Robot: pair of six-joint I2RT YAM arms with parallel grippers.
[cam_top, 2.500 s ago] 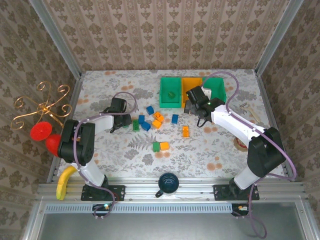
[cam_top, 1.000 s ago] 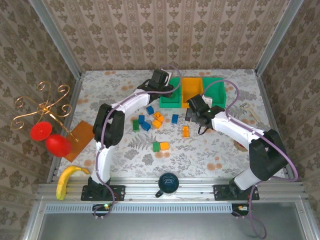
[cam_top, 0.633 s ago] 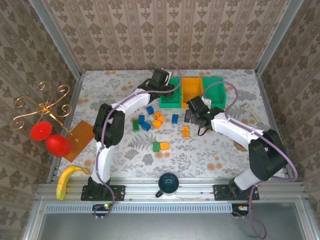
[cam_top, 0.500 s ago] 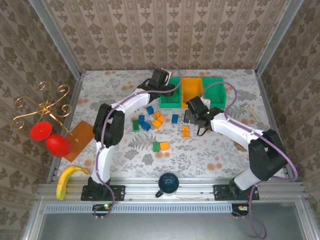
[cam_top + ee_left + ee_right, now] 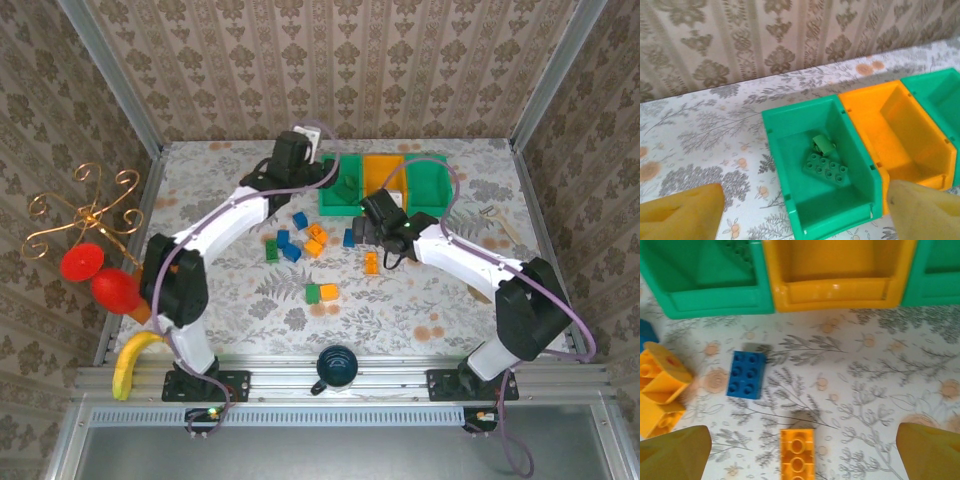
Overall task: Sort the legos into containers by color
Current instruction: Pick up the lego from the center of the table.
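My left gripper hangs open over the left green container, nothing between its fingers. A flat green lego and a small green piece lie inside that container. The orange container beside it looks bare, and a second green container stands to its right. My right gripper is open, low over an orange lego, with a blue lego to its left. Several more blue, orange and green legos lie scattered mid-table.
A dark round cup stands at the near edge. At the far left are a banana, red objects and a gold wire stand. A tape roll lies partly under the right arm. Wallpapered walls close off three sides.
My left gripper has opened over the left green container, and the flat green lego now lies inside. My right gripper has moved a little left and nearer, still above the loose legos.
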